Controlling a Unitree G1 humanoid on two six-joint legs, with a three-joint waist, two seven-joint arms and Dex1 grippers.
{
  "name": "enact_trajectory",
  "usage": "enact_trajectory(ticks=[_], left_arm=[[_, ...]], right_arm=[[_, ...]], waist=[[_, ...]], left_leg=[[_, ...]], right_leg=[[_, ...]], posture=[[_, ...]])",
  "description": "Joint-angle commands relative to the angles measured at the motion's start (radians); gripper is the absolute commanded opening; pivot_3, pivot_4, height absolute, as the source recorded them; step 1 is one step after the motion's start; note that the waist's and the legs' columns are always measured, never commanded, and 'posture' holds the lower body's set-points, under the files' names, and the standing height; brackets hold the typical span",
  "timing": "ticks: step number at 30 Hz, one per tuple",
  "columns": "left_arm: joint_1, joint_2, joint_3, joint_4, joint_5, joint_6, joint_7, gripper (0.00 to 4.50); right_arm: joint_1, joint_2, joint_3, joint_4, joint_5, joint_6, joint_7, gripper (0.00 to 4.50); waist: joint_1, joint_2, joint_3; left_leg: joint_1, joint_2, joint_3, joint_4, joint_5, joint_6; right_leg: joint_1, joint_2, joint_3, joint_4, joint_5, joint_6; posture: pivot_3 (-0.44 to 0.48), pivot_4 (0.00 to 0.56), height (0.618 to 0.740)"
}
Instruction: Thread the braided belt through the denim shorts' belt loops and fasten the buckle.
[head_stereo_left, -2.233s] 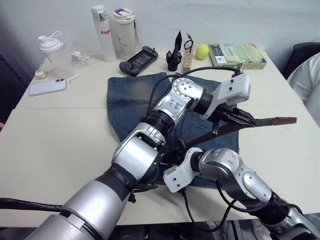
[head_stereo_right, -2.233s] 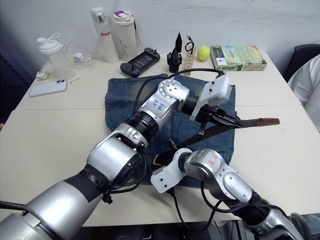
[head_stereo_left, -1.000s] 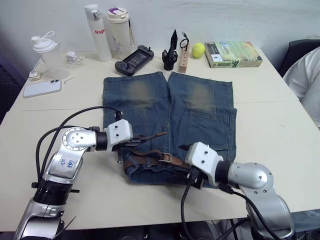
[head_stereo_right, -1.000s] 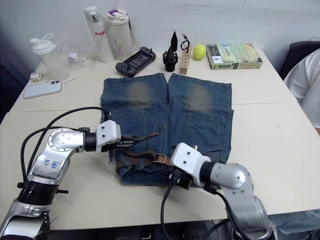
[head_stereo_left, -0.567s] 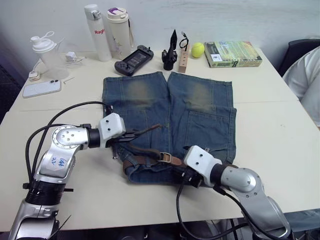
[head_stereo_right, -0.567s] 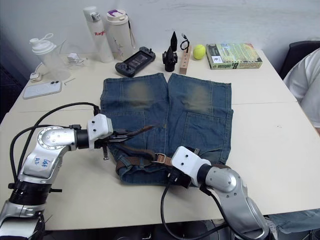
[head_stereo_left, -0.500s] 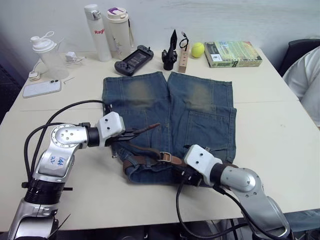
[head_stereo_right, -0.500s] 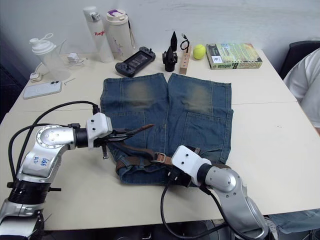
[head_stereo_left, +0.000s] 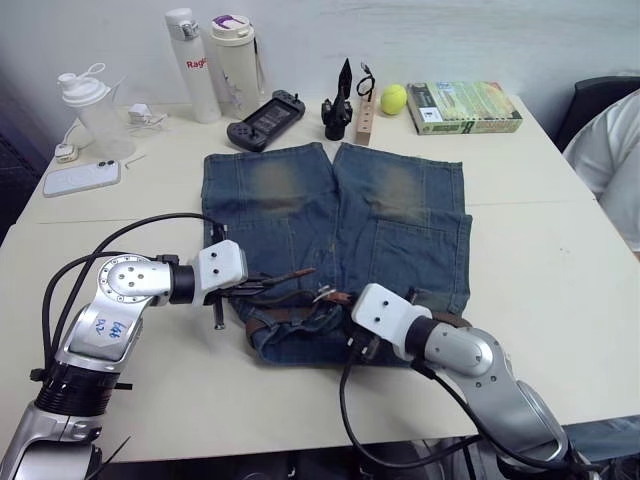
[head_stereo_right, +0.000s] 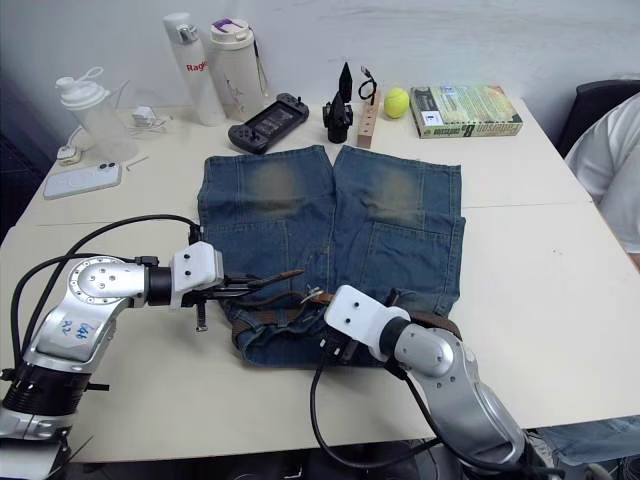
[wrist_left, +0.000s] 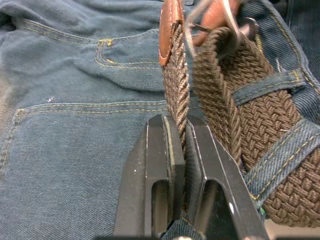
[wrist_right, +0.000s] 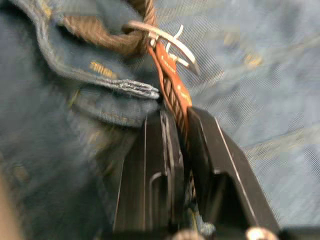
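On the table (head_stereo_left: 560, 260), the shorts (head_stereo_left: 400, 230) are lying flat.
Both the left gripper (wrist_left: 181, 131) and the right gripper (wrist_right: 181, 118) are pinching the belt (wrist_left: 215, 100); the buckle (wrist_right: 165, 42) is looking blurred.

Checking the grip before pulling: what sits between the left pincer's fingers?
The braided belt on edge, pinched by the left pincer over the denim shorts, in the left wrist view.

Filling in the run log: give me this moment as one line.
left gripper: shut on braided belt | right gripper: shut on braided belt near buckle | belt along denim shorts waistband | buckle unfastened
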Motion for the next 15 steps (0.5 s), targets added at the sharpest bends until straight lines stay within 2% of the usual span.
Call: enact_trajectory(ticks=[1,15], left_arm=[[0.011,0.019,0.0,-0.038,-0.005,0.0,-0.005,0.0],[0.043,0.089,-0.011,-0.035,0.025,0.041,-0.018,0.0]], right_arm=[[-0.042,-0.012,0.027,-0.004,-0.037,-0.019,-0.028,0.02],[-0.137,-0.02,0.098,0.104,-0.06,-0.112,-0.023,0.02]], waist=[[-0.002,0.0,0.0],[-0.021,0.0,0.0]], left_leg=[[0.0,0.0,0.001,0.0,0.0,0.0],[0.0,0.001,0.004,-0.001,0.0,0.0]], right_leg=[[0.0,0.0,0.0,0.0,0.0,0.0],[-0.003,0.0,0.002,0.001,0.0,0.0]], posture=[[0.0,0.15,0.72],[0.0,0.15,0.72]])
